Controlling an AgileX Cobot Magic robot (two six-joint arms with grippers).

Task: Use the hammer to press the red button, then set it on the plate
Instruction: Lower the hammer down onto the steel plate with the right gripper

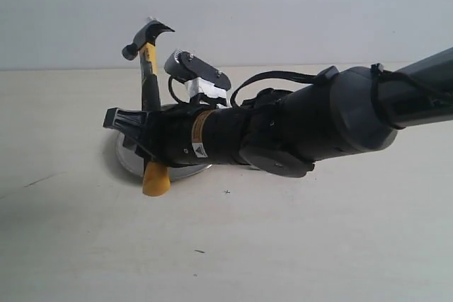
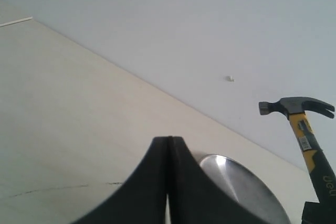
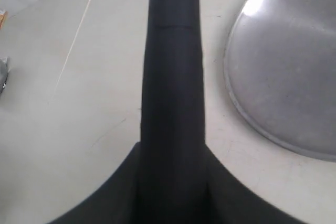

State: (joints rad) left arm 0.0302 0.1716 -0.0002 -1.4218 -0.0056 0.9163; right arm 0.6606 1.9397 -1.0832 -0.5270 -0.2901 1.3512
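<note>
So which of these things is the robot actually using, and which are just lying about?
Part of the job:
- hammer, held upright in the right gripper
- plate, close beside it
- red button: not visible in any view

Just there:
- left gripper, shut on nothing
- table, which only carries things

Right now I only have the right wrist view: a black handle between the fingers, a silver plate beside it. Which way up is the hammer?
Observer: Head up; the hammer stands nearly upright in the right gripper.
Operator: And its lower end?
Observer: The yellow end cap overlaps the plate at its front rim in the exterior view; contact is unclear.
Operator: The left gripper?
Observer: Shut, holding nothing.
</note>
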